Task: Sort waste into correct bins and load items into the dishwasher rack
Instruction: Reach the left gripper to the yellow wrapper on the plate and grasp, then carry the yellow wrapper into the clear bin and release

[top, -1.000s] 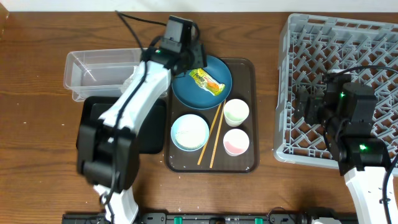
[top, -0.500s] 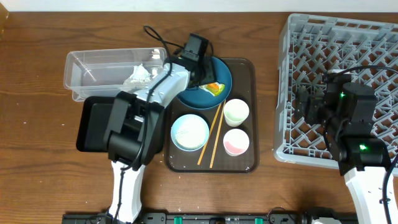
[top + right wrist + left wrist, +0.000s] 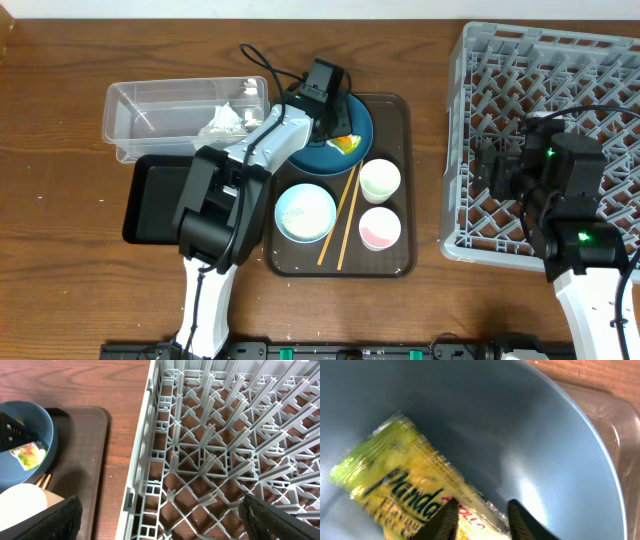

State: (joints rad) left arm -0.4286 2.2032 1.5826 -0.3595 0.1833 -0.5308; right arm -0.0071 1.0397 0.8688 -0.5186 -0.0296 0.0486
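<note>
Yellow-green wrapper (image 3: pixel 405 480), "Panda" lettering

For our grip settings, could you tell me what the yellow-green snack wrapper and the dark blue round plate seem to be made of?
The yellow-green snack wrapper looks like glossy plastic film: crinkled, glinting. The dark blue round plate seems glazed ceramic or melamine: smooth, soft sheen.

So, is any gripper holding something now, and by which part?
Nothing is held yet. The left gripper is open, its fingers at one long edge of the snack wrapper lying in the blue plate. The right gripper is open and empty.
</note>
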